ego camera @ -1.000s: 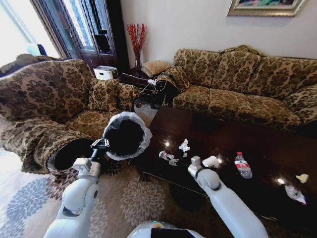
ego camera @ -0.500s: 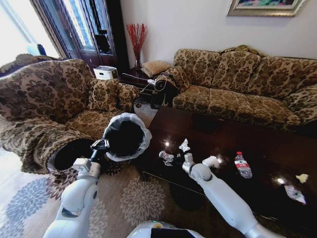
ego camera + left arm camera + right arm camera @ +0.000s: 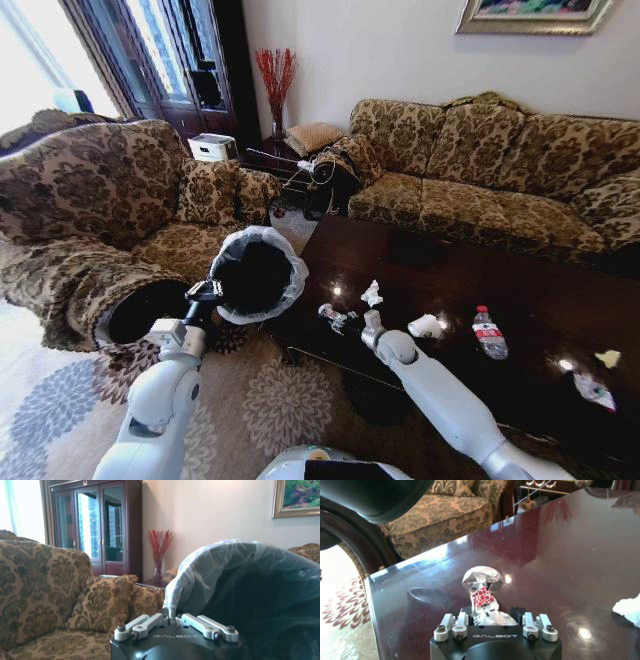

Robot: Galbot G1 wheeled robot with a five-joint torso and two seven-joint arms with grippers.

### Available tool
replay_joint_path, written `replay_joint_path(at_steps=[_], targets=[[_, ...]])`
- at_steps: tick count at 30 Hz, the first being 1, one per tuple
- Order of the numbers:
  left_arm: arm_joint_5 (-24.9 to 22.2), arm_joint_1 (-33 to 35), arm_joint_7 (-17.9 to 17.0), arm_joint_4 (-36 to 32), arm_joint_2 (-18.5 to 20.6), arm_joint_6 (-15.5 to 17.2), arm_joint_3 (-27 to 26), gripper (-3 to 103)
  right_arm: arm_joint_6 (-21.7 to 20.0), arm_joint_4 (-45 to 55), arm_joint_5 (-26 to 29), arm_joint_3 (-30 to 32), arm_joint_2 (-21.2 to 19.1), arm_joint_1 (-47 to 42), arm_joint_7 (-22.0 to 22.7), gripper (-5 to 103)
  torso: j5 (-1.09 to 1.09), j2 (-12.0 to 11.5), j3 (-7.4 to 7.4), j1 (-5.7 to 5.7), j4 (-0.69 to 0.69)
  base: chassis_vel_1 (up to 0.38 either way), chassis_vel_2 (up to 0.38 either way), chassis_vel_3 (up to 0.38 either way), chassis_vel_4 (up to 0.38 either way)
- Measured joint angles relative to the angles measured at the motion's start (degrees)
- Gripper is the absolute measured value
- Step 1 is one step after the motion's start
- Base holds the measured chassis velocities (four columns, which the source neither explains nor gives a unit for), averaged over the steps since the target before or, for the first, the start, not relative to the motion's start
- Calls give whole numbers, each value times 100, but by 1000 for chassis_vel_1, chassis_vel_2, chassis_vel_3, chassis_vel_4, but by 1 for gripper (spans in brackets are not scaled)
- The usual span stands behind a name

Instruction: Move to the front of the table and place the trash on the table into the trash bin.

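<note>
Head view: right gripper (image 3: 352,321) was set over a silver wrapper (image 3: 333,316) at the table (image 3: 520,300) corner.

Its fingers were closing on that wrapper, whose long axis ran straight out from them. Left gripper (image 3: 203,291) was clamped on the trash bin (image 3: 255,272) rim, just left. Six trash pieces were counted.

Living room. A floral-patterned sofa (image 3: 490,160) stands against the pale wall (image 3: 390,50) beneath a framed painting (image 3: 535,14). A matching armchair (image 3: 95,215) with a cushion (image 3: 208,190) occupies the left side. A dark glass-doored cabinet (image 3: 185,60) stands beside a vase of red branches (image 3: 276,88). Daylight enters from a window (image 3: 25,70). A floral rug (image 3: 260,400) covers the floor.
</note>
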Motion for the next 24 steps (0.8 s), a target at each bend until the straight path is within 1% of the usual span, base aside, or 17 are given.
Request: replay_joint_path(at_steps=[2, 4, 6, 7, 8, 10, 11, 12, 13, 15, 16, 17, 19, 20, 21, 23, 24], targets=[[1, 2, 1, -6, -4, 0, 2, 1, 0, -1, -4, 0, 6, 0, 9, 45, 0, 0, 0, 0, 0, 0, 0, 0, 0], [3, 32, 5, -47, -9, 8, 8, 1, -1, 67, -16, 71, 29, -61, 91, 45, 5, 0, 1, 0, 5, 0, 0, 0, 0], [3, 40, 4, -55, -7, 15, 10, 1, -1, 117, -20, 125, 33, -102, 127, 45, 5, -1, 2, 1, 6, 0, 0, 0, 0], [0, 46, 4, -58, 16, 25, 21, 1, 20, 240, -34, 296, 37, -213, 254, 45, 5, -2, 4, 2, 5, 0, 0, 0, 0], [0, 46, 4, -58, 16, 25, 21, 1, 20, 240, -34, 296, 37, -213, 254, 45, 5, -2, 4, 2, 5, 0, 0, 0, 0], [-51, 49, -17, -58, 77, 93, 43, 1, 99, 667, -24, 675, 7, -430, 549, 45, 3, -3, 5, 4, 2, 0, 0, 0, 0], [-130, 44, -65, -60, 131, 164, 50, 1, 137, 896, -20, 872, -20, -536, 619, 45, 3, -3, 4, 4, 2, 0, 0, 0, 0], [-130, 44, -65, -60, 131, 164, 50, 1, 137, 896, -20, 872, -20, -536, 619, 45, 3, -3, 4, 4, 2, 0, 0, 0, 0], [-239, 29, -119, -60, 204, 245, 55, 1, 177, 1089, -18, 1042, -45, -621, 648, 45, 4, -3, 4, 3, 2, 0, 0, 0, 0], [-576, -79, -212, -35, 455, 479, 84, 1, 270, 1707, -13, 1572, -160, -822, 727, 45, 4, -3, 3, 2, 2, 0, 0, 0, 0], [-692, -144, -232, 7, 570, 541, 94, 1, 286, 1995, 32, 1788, -232, -882, 754, 45, 2, -2, 3, 2, 1, 0, 0, 0, 0], [-692, -144, -232, 7, 570, 541, 94, 1, 286, 1995, 32, 1788, -232, -882, 754, 45, 2, -2, 3, 2, 1, 0, 0, 0, 0], [-917, -260, -259, 106, 770, 626, 126, 1, 294, 2564, 192, 2166, -452, -932, 796, 45, 2, -3, 3, 2, 1, 0, 0, 0, 0], [-1063, -314, -260, 158, 850, 666, 163, 1, 303, 2826, 324, 2283, -583, -911, 833, 45, 3, -2, 3, 2, 1, 0, 0, 0, 0], [-1063, -314, -260, 158, 850, 666, 163, 1, 303, 2826, 324, 2283, -583, -911, 833, 45, 3, -2, 3, 2, 1, 0, 0, 0, 0], [-1648, -586, -289, 447, 1019, 814, 390, 1, 277, 3363, 735, 2348, -896, -618, 1053, 45, 3, -2, 3, 1, 1, 0, 0, 0, 0], [-1648, -586, -289, 447, 1019, 814, 390, 1, 277, 3363, 735, 2348, -896, -618, 1053, 45, 3, -2, 3, 1, 1, 0, 0, 0, 0]])
